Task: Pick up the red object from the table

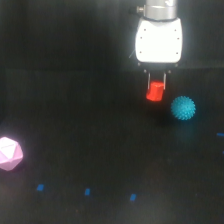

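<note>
The red object point(155, 91) is a small bright red stubby cylinder, tilted, held between the two thin fingers of my gripper point(156, 83). It hangs a little above the black table point(100, 150). The gripper's white body is at the top of the view, right of centre. The gripper is shut on the red object.
A cyan spiky ball point(183, 108) lies on the table just to the exterior view's right of the red object. A pink polyhedron point(9, 153) sits at the far left edge. Small blue marks point(87, 191) dot the front of the table.
</note>
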Robot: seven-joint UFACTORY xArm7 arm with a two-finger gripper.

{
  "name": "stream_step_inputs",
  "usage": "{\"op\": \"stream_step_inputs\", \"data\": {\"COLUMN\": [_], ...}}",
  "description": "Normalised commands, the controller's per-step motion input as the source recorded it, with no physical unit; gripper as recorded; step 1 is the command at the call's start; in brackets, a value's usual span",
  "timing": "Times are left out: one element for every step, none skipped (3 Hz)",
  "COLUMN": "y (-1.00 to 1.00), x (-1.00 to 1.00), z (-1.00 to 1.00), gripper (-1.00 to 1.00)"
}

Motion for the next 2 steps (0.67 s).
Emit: {"op": "stream_step_inputs", "data": {"y": [-0.61,-0.65], "x": [0.05,-0.22], "z": [0.82,0.32], "gripper": [-0.9,-1.0]}}
